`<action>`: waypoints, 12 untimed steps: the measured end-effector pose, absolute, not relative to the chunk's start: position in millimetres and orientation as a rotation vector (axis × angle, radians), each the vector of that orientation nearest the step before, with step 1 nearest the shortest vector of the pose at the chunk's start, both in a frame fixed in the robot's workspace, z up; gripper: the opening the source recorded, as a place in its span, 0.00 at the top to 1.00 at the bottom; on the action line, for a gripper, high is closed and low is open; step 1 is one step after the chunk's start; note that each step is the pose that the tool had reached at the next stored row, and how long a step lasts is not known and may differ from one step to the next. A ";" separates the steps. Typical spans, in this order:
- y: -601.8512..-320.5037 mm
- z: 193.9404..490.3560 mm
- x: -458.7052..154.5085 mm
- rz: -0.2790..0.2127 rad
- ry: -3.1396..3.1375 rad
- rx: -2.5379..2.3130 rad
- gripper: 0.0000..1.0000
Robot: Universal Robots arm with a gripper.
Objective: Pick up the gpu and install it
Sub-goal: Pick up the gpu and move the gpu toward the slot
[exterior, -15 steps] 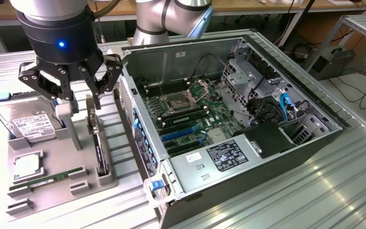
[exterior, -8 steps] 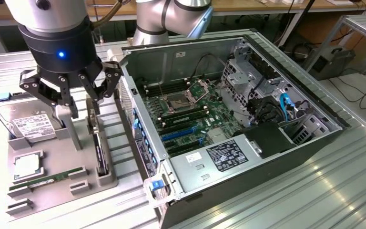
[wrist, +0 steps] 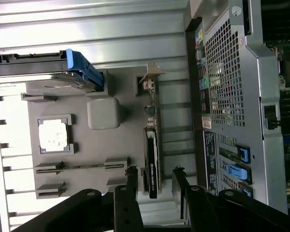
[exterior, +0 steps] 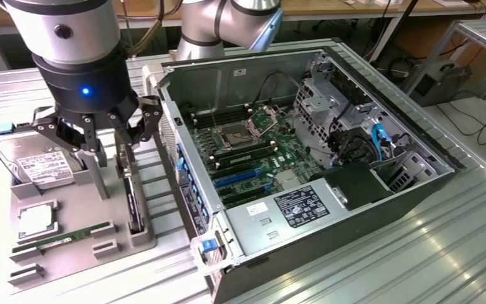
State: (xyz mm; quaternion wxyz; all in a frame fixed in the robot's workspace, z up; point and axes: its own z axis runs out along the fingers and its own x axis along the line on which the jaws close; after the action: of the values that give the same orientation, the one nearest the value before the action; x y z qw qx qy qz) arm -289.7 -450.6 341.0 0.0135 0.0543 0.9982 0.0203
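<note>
The gripper (exterior: 108,136) hangs with its fingers (exterior: 146,120) partly open, gripping nothing. In the wrist view the gripper (wrist: 154,175) has a fingertip on either side of the gpu (wrist: 152,164), with a gap on each side and no contact.

The gpu (exterior: 131,202) stands on its long edge in a slot of the grey tray (exterior: 83,209), at the side of the tray nearest the open computer case (exterior: 218,82). Its silver bracket (wrist: 149,82) is at the end away from the fingers.

The card looks light and stiff, so it should not sag or flex in a pinch. It is probably fragile: a bare circuit board on one face and a plastic fan cover on the other. The best hold seems to be across the two flat faces, near the middle of the upper edge. The bracket and the bottom connector edge should stay free. The smooth cover may be a little slippery.

A hard drive (exterior: 36,164) sits further along the tray.
</note>
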 end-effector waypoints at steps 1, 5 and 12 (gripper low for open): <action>-450.7 338.5 -289.6 0.063 3.108 0.186 0.58; -450.8 329.9 -289.5 0.062 3.101 0.264 0.58; -450.1 299.4 -289.1 0.062 3.103 0.243 0.58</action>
State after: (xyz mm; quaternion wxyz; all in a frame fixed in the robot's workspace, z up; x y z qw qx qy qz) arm -289.1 -450.1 299.4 0.0140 0.0780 0.9967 0.0199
